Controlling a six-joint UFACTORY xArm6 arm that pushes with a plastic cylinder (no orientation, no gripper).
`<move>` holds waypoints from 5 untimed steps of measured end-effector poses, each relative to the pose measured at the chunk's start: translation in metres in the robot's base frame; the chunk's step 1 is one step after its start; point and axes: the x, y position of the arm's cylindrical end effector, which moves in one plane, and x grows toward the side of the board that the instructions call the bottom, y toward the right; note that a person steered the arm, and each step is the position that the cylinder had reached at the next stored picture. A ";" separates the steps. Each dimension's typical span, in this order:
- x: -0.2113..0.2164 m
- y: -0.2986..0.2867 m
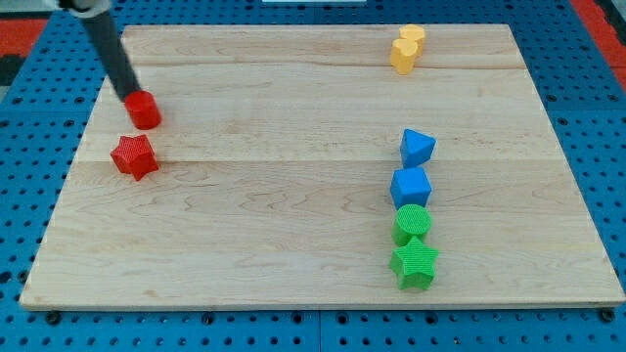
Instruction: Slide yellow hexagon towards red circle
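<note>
Surface: pale wooden board (293, 196) w/ visible grain, sitting on a blue pegboard (39, 59) that shows on all sides; red strip at the view's top-right corner.
Rod: dark, comes down at a slant from the view's top-left.
My tip (134, 98): at the board's left side, touching or just at the top edge of the red circle (145, 110). Can't tell if it's pressing or only alongside.
Hand state: no jaws on this rig, just the plain rod end, so nothing is clasped or let go; I only have contact by pushing.
Red circle: short cylinder, upper left of board, right under my tip.
Red star (133, 156): just below the red circle toward the view's bottom, close but apart.
Yellow hexagon (403, 55): task block, near the board's top edge, right of centre, well apart from my tip and from the red circle, most of the board's width between them.
2nd yellow block (413, 35): touching the hexagon on its lower left, heart-shaped, in front of it.
Blue blocks: one wedge-like (418, 148), one cube (411, 186) just below it, right side of board.
Green circle (412, 223): directly under the blue cube, touching it.
Green star (415, 262): lowest in that column, touching green circle, near the board's bottom edge.
</note>
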 end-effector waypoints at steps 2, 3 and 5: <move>-0.012 0.053; -0.021 0.156; -0.036 0.354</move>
